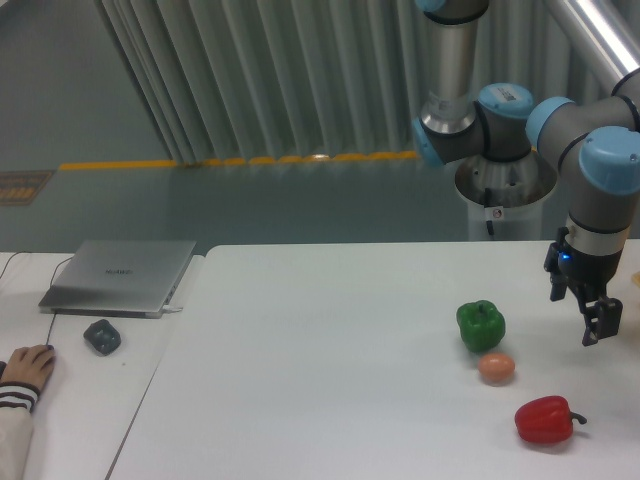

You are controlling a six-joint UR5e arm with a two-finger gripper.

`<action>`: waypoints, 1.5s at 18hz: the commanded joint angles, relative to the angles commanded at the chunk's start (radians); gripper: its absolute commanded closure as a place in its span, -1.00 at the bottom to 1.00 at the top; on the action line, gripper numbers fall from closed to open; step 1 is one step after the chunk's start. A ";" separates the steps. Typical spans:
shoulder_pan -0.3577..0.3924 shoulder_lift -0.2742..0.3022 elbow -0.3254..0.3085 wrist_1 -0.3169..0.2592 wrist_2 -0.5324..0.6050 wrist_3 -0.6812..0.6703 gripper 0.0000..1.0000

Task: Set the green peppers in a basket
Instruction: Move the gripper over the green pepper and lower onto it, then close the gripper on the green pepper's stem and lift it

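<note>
Early stage: green pepper (481, 325) untouched on table (330, 350), beside brown egg (496, 368). Gripper (596, 330) to its right, well apart, empty; jaws open. Basket not visible. Grasp & transfer remaining.

On the white surface (330, 380) there was one glossy dark-green bell pepper (480, 325), one red bell pepper with a dark stem (545, 419) and one small brown egg-like ball (496, 368). There was also one closed silver laptop (120, 275), one dark grey lump (102, 336) and one human hand (27, 366).
</note>
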 joint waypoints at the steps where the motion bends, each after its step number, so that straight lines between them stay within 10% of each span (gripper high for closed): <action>1: -0.002 0.002 0.000 -0.002 0.002 0.000 -1.00; 27: -0.295 0.011 -0.041 -0.081 0.135 -0.187 -1.00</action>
